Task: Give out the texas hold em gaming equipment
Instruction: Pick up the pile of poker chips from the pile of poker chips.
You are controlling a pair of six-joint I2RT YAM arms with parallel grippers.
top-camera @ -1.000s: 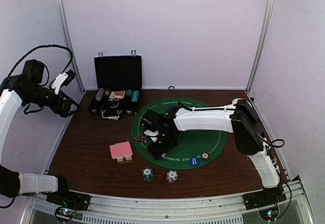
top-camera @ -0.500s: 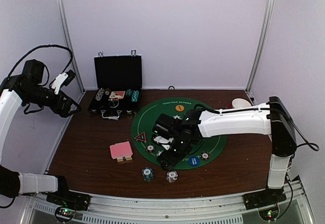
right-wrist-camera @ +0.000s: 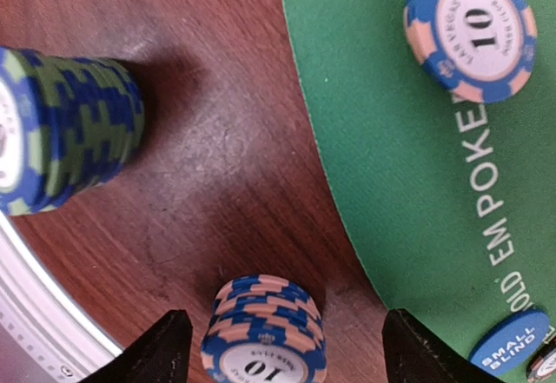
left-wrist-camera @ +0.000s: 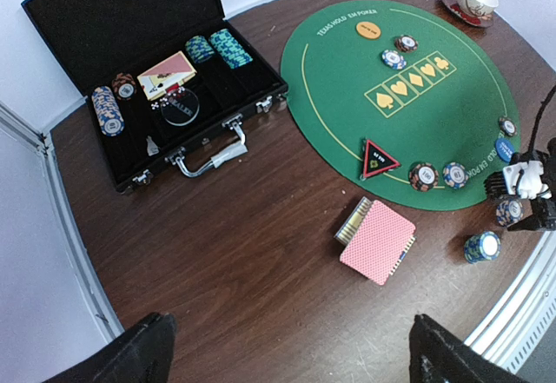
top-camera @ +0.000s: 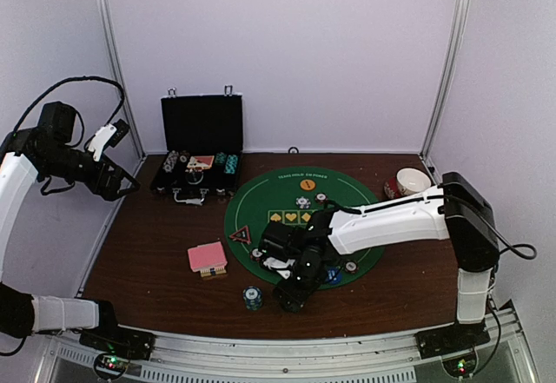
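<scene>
**Right tool poised over the "10" chip stack at the near bench edge**

Right tool (top-camera: 292, 294): jaws spread, nothing gripped. In the wrist view its fingers (right-wrist-camera: 169, 348) stand either side of a short stack of blue-and-peach "10" chips (right-wrist-camera: 265, 335), with a gap showing on both sides.

The stack stands on bare wood of the bench (left-wrist-camera: 243, 253), just off the rim of the green poker mat (right-wrist-camera: 391, 140). A taller teal-and-blue chip stack (right-wrist-camera: 69, 127) stands near it, apart. One loose "10" chip (right-wrist-camera: 473, 31) and the blue small-blind disc (right-wrist-camera: 508, 344) lie on the felt.

Left tool (left-wrist-camera: 291, 353): wide open, empty, held high over the bench's left side. Below it are the card deck (left-wrist-camera: 378, 241) and the open black case (left-wrist-camera: 130, 18).

Judgement: the step is grasping this stack.

- The stack sits nearer the left-hand finger in the wrist view, so centre first; otherwise one pad will shove the pile over.
- Bring the tips down close to the wood so the lowest chips are caught.
- Close slowly and squarely.
- Lift straight up, clear of the teal stack.
</scene>
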